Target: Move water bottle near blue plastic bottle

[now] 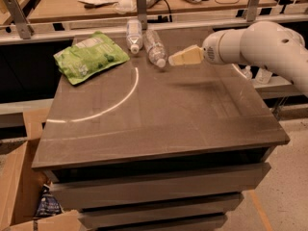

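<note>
Our gripper (174,60) by the water bottle (154,46)
Fingers (186,57) wide open, empty. Just past their tips, it seems light and crinkly; we'd hold its middle.

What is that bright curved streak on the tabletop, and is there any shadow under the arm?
Camera view: the streak looks like glare, a light reflected on the glossy table; a soft shadow lies on the tabletop below the pincer, which hovers just right of the water bottle.
</note>
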Tool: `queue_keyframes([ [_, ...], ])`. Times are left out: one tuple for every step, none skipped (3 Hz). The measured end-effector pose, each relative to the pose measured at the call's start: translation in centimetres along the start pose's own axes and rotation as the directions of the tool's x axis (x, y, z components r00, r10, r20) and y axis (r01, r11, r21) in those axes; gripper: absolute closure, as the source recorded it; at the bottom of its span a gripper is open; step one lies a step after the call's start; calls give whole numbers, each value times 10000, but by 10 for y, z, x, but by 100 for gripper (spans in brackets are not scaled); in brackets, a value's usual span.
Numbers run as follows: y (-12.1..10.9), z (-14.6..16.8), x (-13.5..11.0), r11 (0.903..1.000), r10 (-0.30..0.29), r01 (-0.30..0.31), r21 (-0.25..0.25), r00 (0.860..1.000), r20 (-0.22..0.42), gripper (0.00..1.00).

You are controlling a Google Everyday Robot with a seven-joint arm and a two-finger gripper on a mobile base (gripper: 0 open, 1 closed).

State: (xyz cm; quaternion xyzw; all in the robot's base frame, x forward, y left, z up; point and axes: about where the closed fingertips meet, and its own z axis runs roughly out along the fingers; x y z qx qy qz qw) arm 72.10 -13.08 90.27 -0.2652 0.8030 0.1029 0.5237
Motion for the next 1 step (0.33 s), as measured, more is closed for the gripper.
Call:
queue_keyframes([
  [0,0,0,10000,0,0,-2,10000,0,0],
])
